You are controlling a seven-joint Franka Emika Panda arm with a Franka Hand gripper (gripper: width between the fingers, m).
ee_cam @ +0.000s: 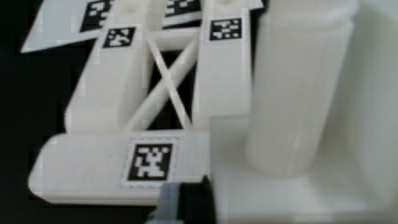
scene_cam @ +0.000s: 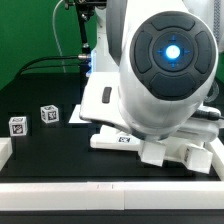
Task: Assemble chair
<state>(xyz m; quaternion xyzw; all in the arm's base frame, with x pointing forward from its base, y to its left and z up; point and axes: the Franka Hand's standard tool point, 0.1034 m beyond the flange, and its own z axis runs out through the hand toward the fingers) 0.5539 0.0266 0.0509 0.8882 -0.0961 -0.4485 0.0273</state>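
In the wrist view the chair parts fill the frame. A white X-braced panel (ee_cam: 164, 72) with tags along its far edge lies flat. A chunky white piece (ee_cam: 125, 165) with a square tag lies against it. A plain white block (ee_cam: 302, 130) rises beside them. My gripper (ee_cam: 178, 206) shows only as one bluish fingertip (ee_cam: 169, 205) at a dark gap beside the tagged piece; its jaws are shut, with nothing visibly between them. In the exterior view the arm's body (scene_cam: 165, 70) hides the gripper, and the white chair parts (scene_cam: 125, 140) lie beneath it.
Two small tagged cubes (scene_cam: 17, 126) (scene_cam: 48, 114) stand on the black table at the exterior view's left. A white edge block (scene_cam: 5, 152) sits at the left border and a white rim (scene_cam: 110, 195) runs along the front. Cables hang behind the arm.
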